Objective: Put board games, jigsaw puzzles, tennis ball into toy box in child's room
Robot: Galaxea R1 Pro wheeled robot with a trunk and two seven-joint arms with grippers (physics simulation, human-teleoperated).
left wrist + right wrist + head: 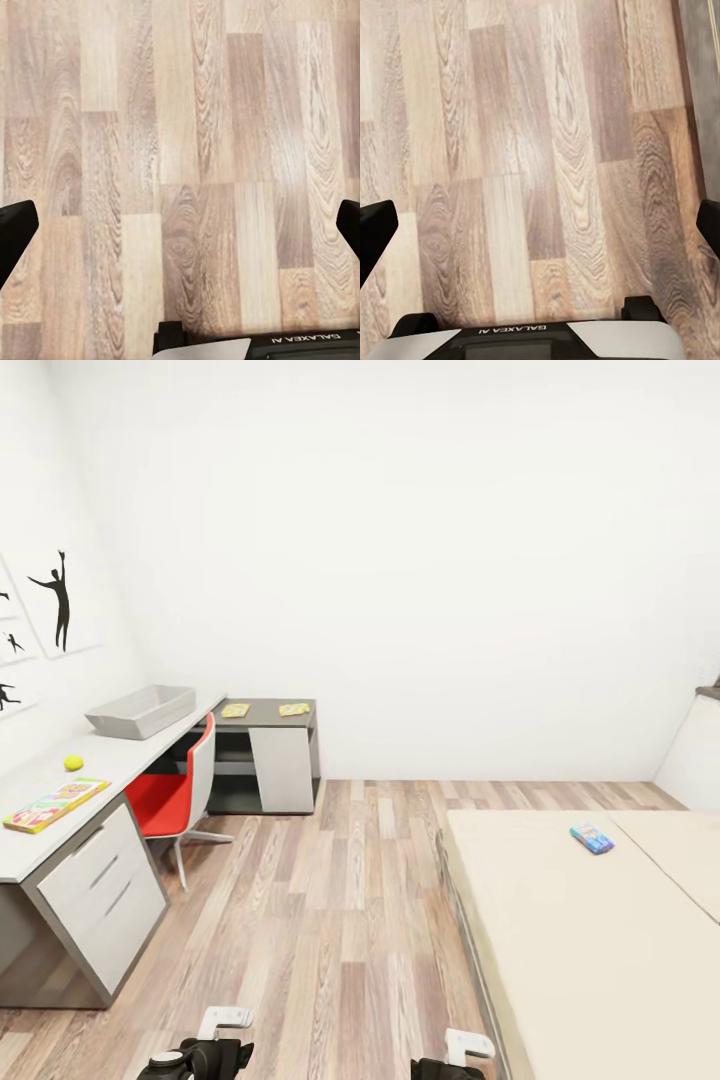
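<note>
Head view. A white-topped L-shaped counter runs along the left wall under black silhouette pictures. On its near end lies a long yellow-red-green board game, with a tennis ball just beyond it and apart from it. Farther along stands the grey toy box (open-topped, nothing visible inside). Two jigsaw puzzles lie flat and apart on the lower dark-grey corner section, the second to the right of the first. A red-and-white chair stands at the counter. At right, the cream bed carries a small teal-blue board game near its far end. The tops of both arms show at the bottom edge.

Left wrist view. The left claw is spread wide, its dark fingertips at opposite edges, holding nothing over the wood-plank floor.

Right wrist view. The right claw is likewise spread and bare above the floor; a grey strip borders the planks at one edge (too little visible to identify).
</note>
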